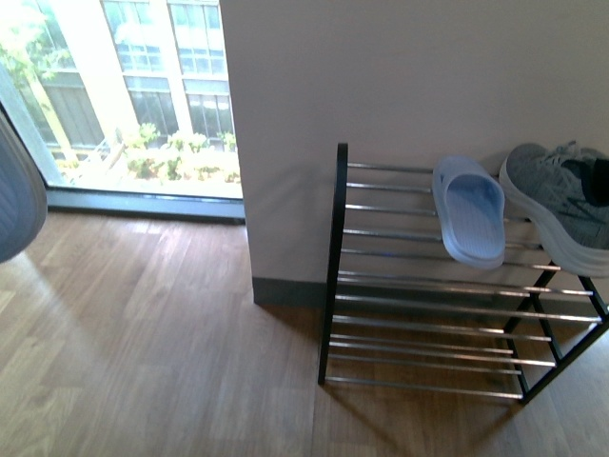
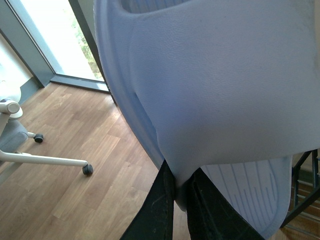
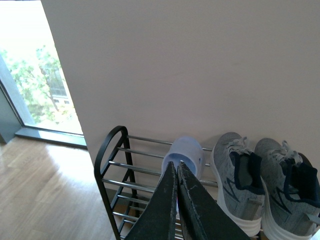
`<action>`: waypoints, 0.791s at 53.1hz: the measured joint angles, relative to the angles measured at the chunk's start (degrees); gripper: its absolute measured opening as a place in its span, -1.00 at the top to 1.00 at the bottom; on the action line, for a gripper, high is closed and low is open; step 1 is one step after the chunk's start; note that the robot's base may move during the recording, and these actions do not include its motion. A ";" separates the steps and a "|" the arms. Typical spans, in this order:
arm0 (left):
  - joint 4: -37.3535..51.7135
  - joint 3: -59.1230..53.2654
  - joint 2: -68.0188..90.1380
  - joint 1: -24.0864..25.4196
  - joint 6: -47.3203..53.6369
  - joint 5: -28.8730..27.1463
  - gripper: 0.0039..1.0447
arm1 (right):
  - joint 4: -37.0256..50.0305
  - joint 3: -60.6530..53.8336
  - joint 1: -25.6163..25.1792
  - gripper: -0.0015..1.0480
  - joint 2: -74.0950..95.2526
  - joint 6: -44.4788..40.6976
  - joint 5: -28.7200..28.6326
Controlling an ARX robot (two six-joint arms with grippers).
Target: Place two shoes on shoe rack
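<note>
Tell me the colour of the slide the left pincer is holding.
Pale blue. The slide shows best in the left wrist view, clamped by the left pincer.

You have bare top-tier bars on the shoe rack (image 1: 381, 190) left of the resting slide (image 1: 470, 211); sneakers (image 3: 265, 182) crowd its far side, apparently touching.

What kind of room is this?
Probably a home entryway or an office corner: a shoe rack against the wall holding sneakers, wooden floor, and a big window facing another building.
</note>
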 joint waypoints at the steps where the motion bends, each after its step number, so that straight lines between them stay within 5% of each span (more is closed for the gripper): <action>1: 0.00 0.00 0.00 0.00 0.00 0.00 0.95 | 0.00 -0.66 0.44 0.97 -0.72 0.04 0.33; 29: 0.00 0.00 0.00 -0.02 0.00 0.00 0.95 | -7.58 -11.58 11.72 0.97 -19.32 0.09 12.31; 42: 0.00 0.00 0.00 0.00 0.00 0.00 0.95 | -10.75 -14.27 13.35 0.97 -25.99 0.09 12.81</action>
